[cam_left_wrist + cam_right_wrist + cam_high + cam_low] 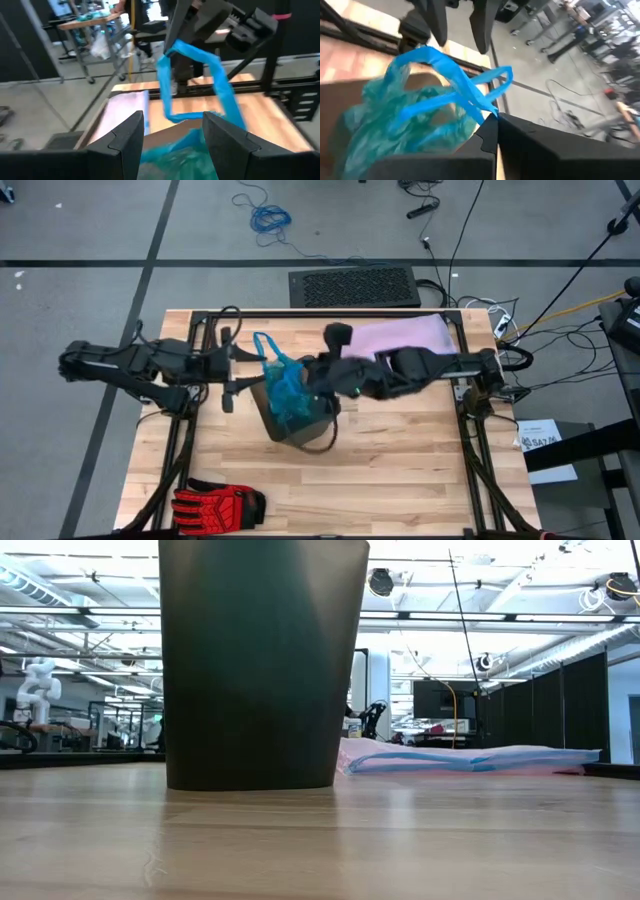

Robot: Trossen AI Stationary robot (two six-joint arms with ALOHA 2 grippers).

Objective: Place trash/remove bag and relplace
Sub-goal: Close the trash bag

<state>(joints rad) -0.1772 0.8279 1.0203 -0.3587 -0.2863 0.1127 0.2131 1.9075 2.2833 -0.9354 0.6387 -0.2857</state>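
Note:
A dark bin stands upright on the wooden table. The teal-green bag is bunched in its mouth, and one blue drawstring loop sticks up toward the left arm. My right gripper is over the bin's far right rim, shut on another blue loop. My left gripper hovers open just left of the bin with its fingers short of the raised loop. The trash is out of view. My right gripper pinches a blue drawstring loop of the bag between its two shut fingers, where the loop's strips run together. It comes at the loop slanting down from the table's right side. The strips run slack from the fingers to the bunched bag, which rests in the bin.
A pale lilac bag lies flat at the far right of the table. A red-and-black glove lies at the near left edge. The arms' black frame rails run along both table sides.

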